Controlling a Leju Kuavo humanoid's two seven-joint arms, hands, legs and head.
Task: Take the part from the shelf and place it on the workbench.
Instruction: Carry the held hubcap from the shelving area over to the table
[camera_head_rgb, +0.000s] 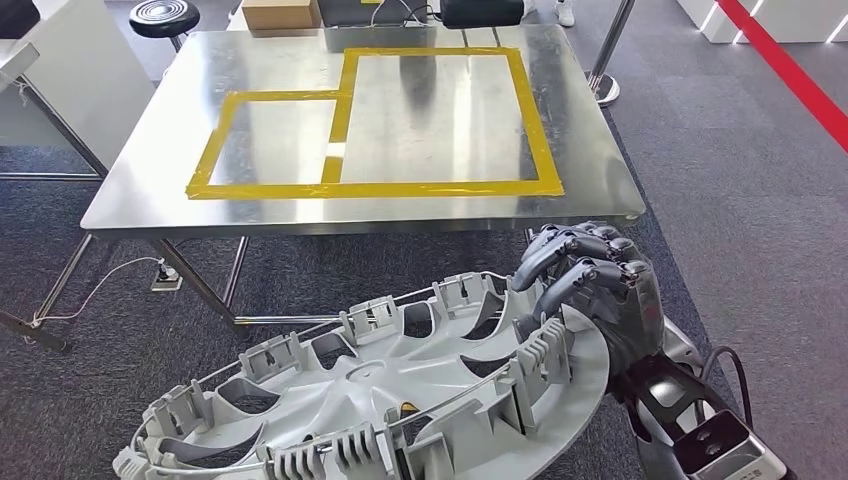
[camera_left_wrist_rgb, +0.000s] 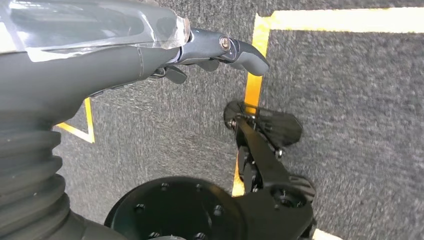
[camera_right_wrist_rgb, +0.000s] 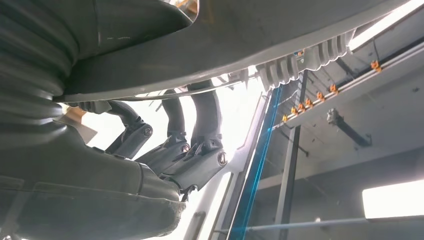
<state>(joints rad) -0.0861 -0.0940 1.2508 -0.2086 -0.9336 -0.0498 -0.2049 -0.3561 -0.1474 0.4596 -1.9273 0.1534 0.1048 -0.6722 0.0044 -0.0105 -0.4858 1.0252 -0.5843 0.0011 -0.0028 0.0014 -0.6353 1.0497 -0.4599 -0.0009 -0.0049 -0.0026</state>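
While the right hand (camera_head_rgb: 590, 285) grips the part (camera_head_rgb: 380, 400) by its rim, the bench (camera_head_rgb: 130, 190) lies directly ahead.

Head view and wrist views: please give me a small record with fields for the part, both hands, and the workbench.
part: large silver-grey plastic wheel cover, inner side up, in front of the bench, not yet on it
right robot hand: grips the cover's rim, fingers curled over the edge
left robot hand: hangs over grey carpet, holds nothing
workbench: shiny steel table with two yellow tape rectangles, nothing inside them
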